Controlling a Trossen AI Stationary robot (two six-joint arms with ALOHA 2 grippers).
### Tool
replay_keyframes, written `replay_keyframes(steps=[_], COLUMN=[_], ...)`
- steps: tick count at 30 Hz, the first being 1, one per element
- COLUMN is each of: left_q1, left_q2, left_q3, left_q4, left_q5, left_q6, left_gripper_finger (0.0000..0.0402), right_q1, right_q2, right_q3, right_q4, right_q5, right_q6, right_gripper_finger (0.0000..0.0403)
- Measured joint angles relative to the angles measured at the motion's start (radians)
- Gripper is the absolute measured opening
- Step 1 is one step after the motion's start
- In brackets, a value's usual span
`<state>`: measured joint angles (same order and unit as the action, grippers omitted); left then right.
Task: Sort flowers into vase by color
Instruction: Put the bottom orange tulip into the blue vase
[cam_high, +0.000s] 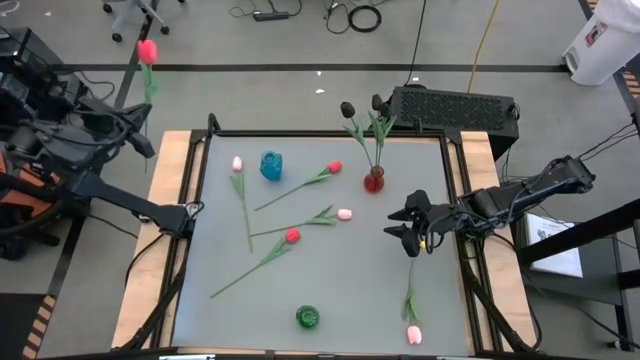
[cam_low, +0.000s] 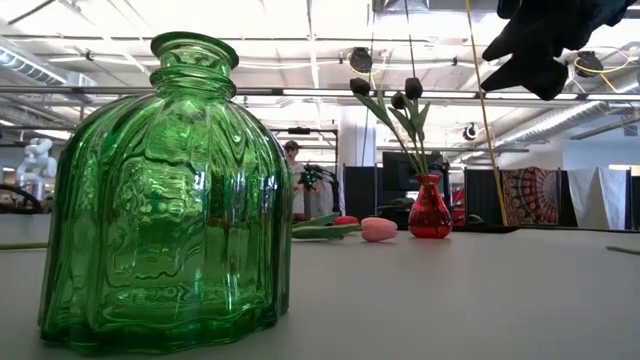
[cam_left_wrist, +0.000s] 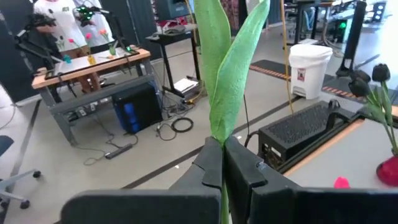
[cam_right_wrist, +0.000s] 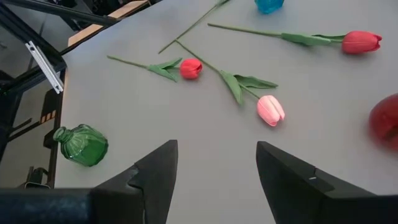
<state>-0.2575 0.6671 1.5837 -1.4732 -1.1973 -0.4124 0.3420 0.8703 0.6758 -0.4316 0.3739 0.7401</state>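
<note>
My left gripper (cam_high: 143, 120) is off the table's far left corner, shut on a red tulip whose head (cam_high: 147, 50) stands over the floor and whose green leaves (cam_left_wrist: 227, 68) rise from the fingers. My right gripper (cam_high: 402, 222) hangs open over the table's right part, with nothing between its fingers (cam_right_wrist: 217, 152). A red vase (cam_high: 374, 181) at the far middle holds black tulips (cam_high: 347, 108) by their stems. Two red tulips (cam_high: 334, 168) (cam_high: 292, 237) and three pink ones (cam_high: 237, 163) (cam_high: 344, 214) (cam_high: 413, 333) lie flat on the table. My left gripper pinches the red tulip's stem just below the base of its leaves (cam_left_wrist: 222, 148) between its two shut fingers. The fingers reach out nearly level, and the stem runs across them. The flower is lifted clear of the table, leaves and head above the fingers.
A blue vase (cam_high: 271, 165) stands at the far left of the table and a green vase (cam_high: 307, 317) near the front edge, filling the low view (cam_low: 165, 200). A black box (cam_high: 455, 105) sits beyond the far edge. People stand at a bench in the room (cam_left_wrist: 68, 25).
</note>
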Motion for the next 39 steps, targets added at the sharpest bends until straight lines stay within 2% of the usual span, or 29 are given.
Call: replay_keyframes(steps=[3, 10, 17, 33, 39], left_q1=[-0.023, -0.080, -0.149, -0.293, -0.329], left_q2=[-0.062, -0.201, -0.278, -0.342, -0.342], left_q3=[-0.074, -0.271, -0.443, -0.659, -0.731], left_q4=[0.016, 0.180, 0.305, 0.528, 0.557], left_q5=[0.001, 0.002, -0.010, -0.246, -0.278], left_q6=[-0.001, 0.001, 0.002, -0.002, -0.095], left_gripper_finger=[0.0001, 0.0001, 0.0001, 0.0001, 0.0001], right_q1=[0.000, 0.000, 0.000, 0.000, 0.000], right_q2=[0.000, 0.000, 0.000, 0.000, 0.000], right_q3=[0.000, 0.000, 0.000, 0.000, 0.000], right_q4=[0.000, 0.000, 0.001, 0.001, 0.001], right_q5=[0.000, 0.000, -0.001, -0.004, -0.005], right_q6=[0.000, 0.000, 0.000, 0.000, 0.000], right_gripper_finger=[0.0210, 0.0210, 0.0210, 0.0210, 0.0210])
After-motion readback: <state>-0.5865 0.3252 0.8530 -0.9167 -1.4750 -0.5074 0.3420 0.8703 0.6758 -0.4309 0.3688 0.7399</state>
